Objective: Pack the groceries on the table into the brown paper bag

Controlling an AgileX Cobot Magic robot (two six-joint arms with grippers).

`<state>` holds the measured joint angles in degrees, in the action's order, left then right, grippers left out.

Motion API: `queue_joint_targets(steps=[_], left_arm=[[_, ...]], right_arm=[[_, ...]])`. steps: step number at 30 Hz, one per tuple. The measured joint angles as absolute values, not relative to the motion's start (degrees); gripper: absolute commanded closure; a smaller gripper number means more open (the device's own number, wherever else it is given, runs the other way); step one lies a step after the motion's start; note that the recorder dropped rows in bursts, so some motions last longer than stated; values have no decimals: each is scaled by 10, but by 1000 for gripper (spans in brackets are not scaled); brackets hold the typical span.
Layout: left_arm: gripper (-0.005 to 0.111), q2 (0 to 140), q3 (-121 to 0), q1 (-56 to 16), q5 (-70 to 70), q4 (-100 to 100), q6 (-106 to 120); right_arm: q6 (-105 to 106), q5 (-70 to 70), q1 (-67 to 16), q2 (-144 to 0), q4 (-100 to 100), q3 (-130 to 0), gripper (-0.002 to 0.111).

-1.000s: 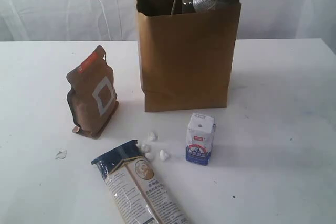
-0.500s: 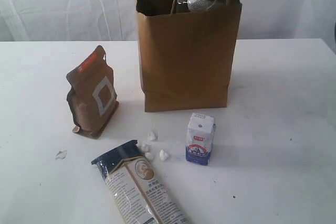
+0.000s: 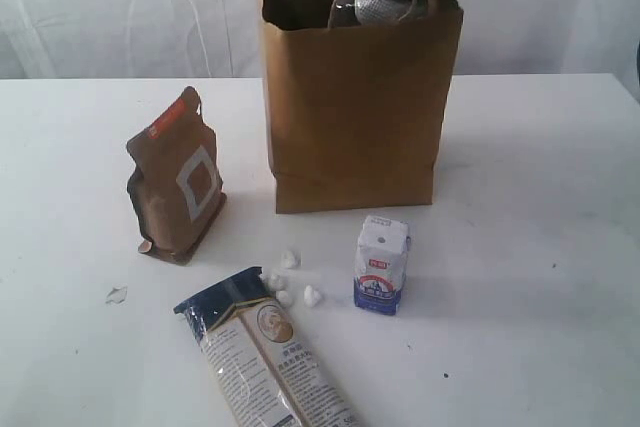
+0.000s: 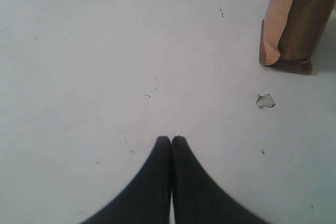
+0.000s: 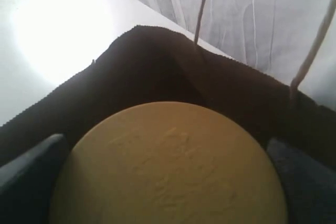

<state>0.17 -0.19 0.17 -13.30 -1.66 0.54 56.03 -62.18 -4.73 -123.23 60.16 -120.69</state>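
There hung the tan-lidded clear jar [image 3: 375,5], right in the mouth of the brown paper bag [image 3: 350,107], with the right tool [image 5: 168,171] spread wide and gripping it from 2 sides just below the lid. It looked like glass to me: rigid, slick, weighty and breakable, so better lowered than dropped. The left tool [image 4: 171,148] sat pinched closed on nothing above the bare tabletop [image 4: 105,51]. Out front waited the soft brown red-labelled pouch [image 3: 178,182], the light small white-blue carton [image 3: 381,265] and the long blue-topped noodle packet [image 3: 265,357], which I'd grip mid-length.

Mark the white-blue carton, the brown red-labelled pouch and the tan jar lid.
Small white-blue carton [image 3: 381,275], exterior view, front label.
Brown red-labelled pouch [image 3: 168,197], exterior view, front panel.
Tan round jar lid [image 5: 168,166], right wrist view, top face.
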Motion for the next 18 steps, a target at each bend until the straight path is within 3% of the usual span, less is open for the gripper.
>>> queue_joint_targets(steps=[3, 18], left_arm=[[107, 2, -2, 2, -133, -17, 5], [107, 2, -2, 2, -133, -17, 5]], right_arm=[[559, -631, -47, -1232, 603, -1207, 11], [554, -648, -47, -1232, 611, -1207, 10]])
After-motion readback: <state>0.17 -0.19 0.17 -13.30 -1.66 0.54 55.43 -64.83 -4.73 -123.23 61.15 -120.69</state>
